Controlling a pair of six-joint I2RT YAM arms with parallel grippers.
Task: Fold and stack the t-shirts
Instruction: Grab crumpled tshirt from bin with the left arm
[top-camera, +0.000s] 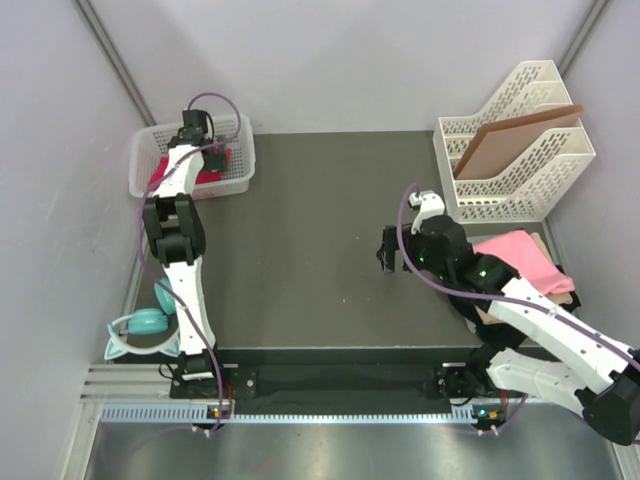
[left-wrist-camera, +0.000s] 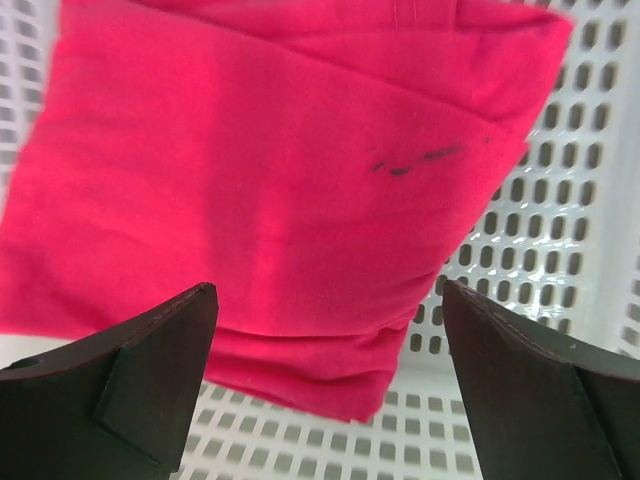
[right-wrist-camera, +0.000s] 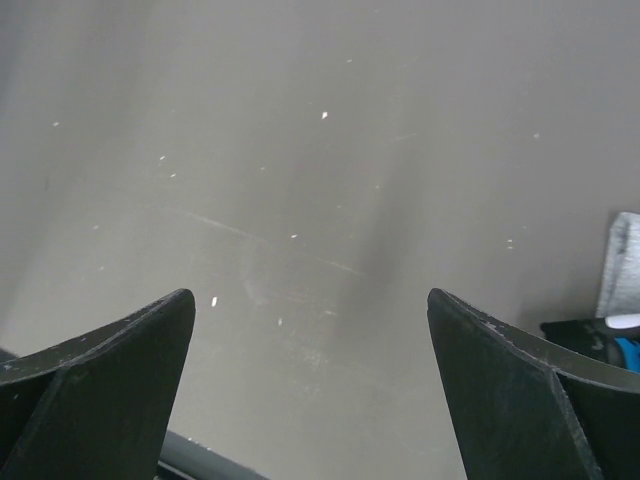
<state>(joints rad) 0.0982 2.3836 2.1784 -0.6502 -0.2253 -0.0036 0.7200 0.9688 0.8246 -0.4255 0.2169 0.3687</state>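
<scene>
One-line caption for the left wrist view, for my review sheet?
Open left pincer hovers over the folded crimson t-shirt lying in the white perforated basket.

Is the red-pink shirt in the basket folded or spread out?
Folded: the crimson-pink cloth t-shirt shows layered edges inside the white plastic basket.

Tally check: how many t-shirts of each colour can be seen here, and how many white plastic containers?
Crimson t-shirt: 1
Light pink t-shirt: 1
White basket: 1
White file rack: 1
Total: 4
Beige edge under the pink shirt: cannot tell what it is, not counted.
</scene>
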